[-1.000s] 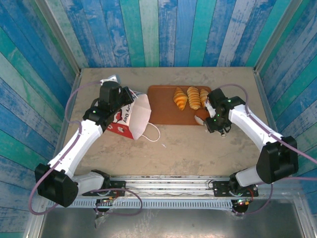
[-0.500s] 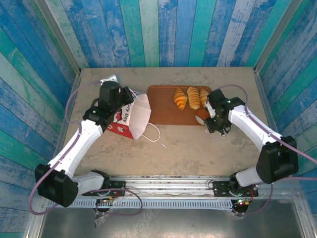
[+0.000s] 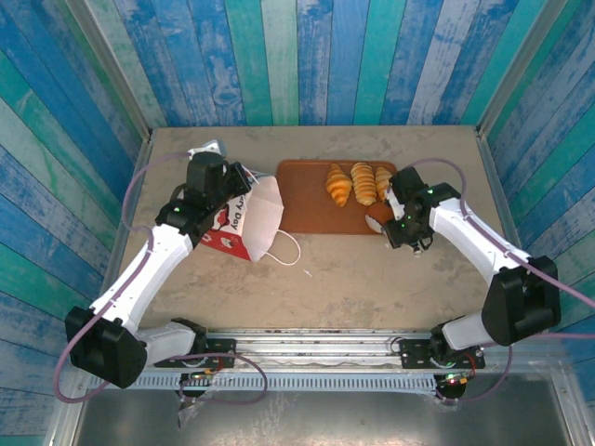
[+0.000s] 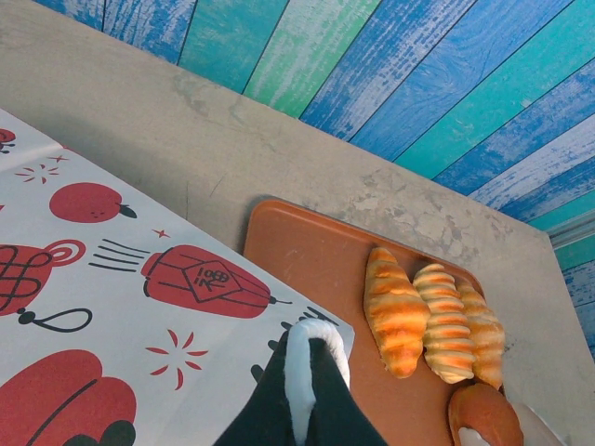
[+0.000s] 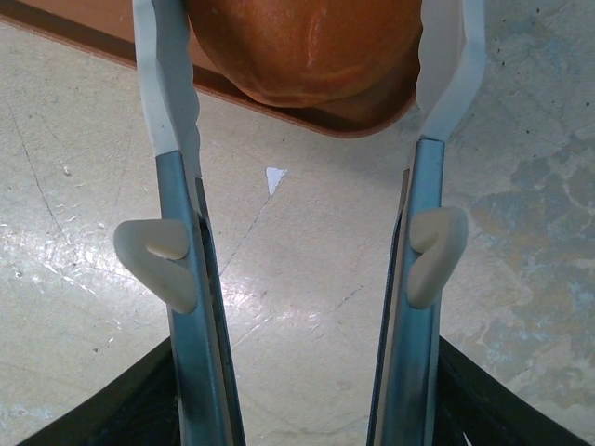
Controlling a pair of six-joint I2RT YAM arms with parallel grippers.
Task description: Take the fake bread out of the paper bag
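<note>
The white paper bag (image 3: 244, 220) with red prints lies on its side left of the brown tray (image 3: 307, 204), its mouth toward the tray. My left gripper (image 3: 249, 183) is shut on one of the bag's white loop handles; in the left wrist view its black fingers (image 4: 316, 344) pinch the white cord (image 4: 139, 307). Three golden croissants (image 3: 363, 183) lie side by side on the tray. My right gripper (image 3: 377, 224) is at the tray's near right corner, closed round an orange-brown roll (image 5: 307, 46) of fake bread that touches both white fingertips (image 5: 163, 84) and rests over the tray corner (image 5: 372, 121).
The bag's other thin white loop handle (image 3: 284, 247) trails onto the table toward the front. Blue and green plank walls close in the back and both sides. Bare beige tabletop (image 3: 353, 279) lies in front of the tray.
The right gripper has shifted very slightly left at the tray corner and its jaws have eased a little wider. The left arm and the bag have not moved.
</note>
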